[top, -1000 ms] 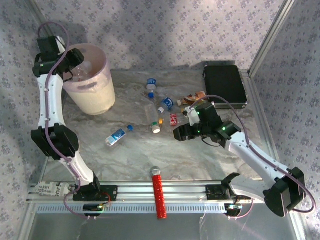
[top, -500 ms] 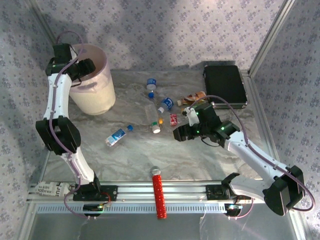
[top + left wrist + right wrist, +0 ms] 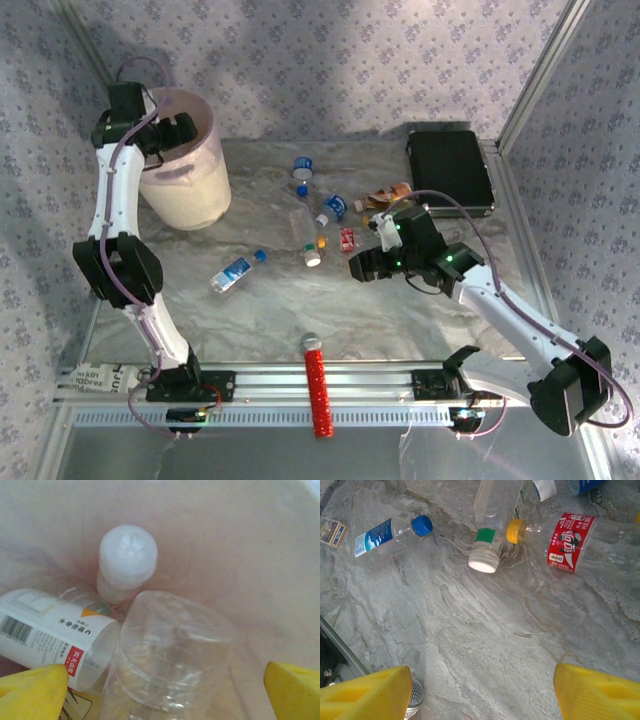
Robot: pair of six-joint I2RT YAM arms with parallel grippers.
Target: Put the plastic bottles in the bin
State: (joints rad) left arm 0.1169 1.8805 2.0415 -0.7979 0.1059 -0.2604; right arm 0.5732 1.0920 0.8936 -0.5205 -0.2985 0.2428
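Okay, the right fingers (image 3: 365, 695) are spread and empty over the desk (image 3: 485, 645); I'd push forward to the white-capped bottle (image 3: 487, 535) just ahead between them and pinch across its body, not the cap. Farther off, the left fingers (image 3: 30, 690) hang released at the bin (image 3: 240, 540) mouth, with a clear bottle (image 3: 170, 650) loose below them. I'd lift straight out before swinging.
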